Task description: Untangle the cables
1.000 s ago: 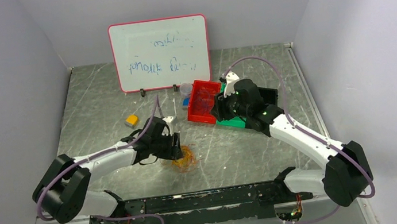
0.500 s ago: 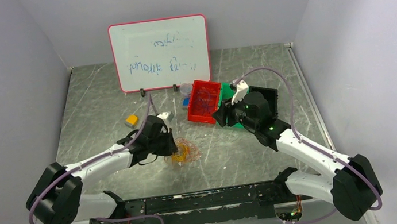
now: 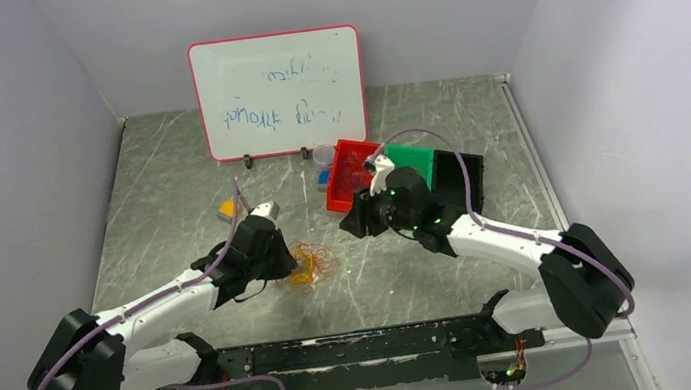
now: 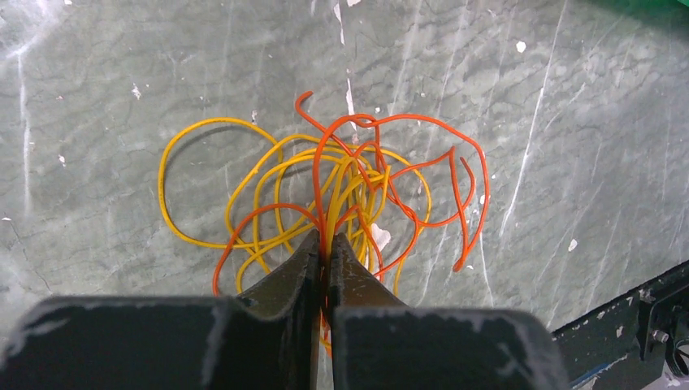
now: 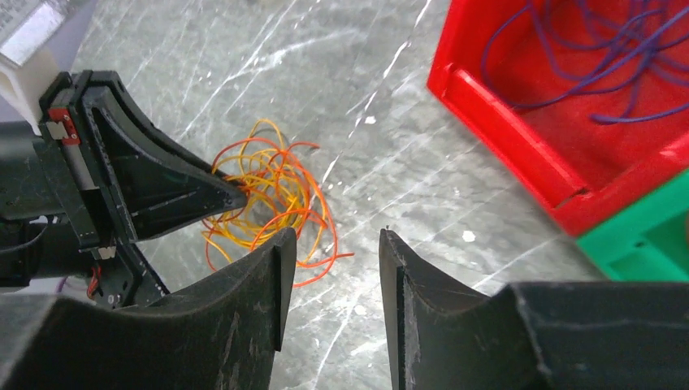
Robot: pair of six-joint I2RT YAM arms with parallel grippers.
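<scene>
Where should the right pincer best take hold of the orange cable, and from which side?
Probably the outer orange loop, which stands clear of the yellow strands; come from above, on the side opposite the left pincer, which is shut on the cables.

- left gripper (image 4: 325,240): jaws, held wide a second ago, now pressed together on orange and yellow strands at the edge of the cables (image 4: 341,187); drawn back slightly toward its own side, with the arm's elbow swung lower and further left
- cables: shifted a little away from the near table edge, loops spread looser
- right gripper (image 5: 329,240): taken off the red bin (image 5: 496,122), brought left and nearer, now placed between that bin and the cables, fingers turned toward them
- green bin (image 3: 415,161): uncovered by the right arm's move, more of it seen
</scene>
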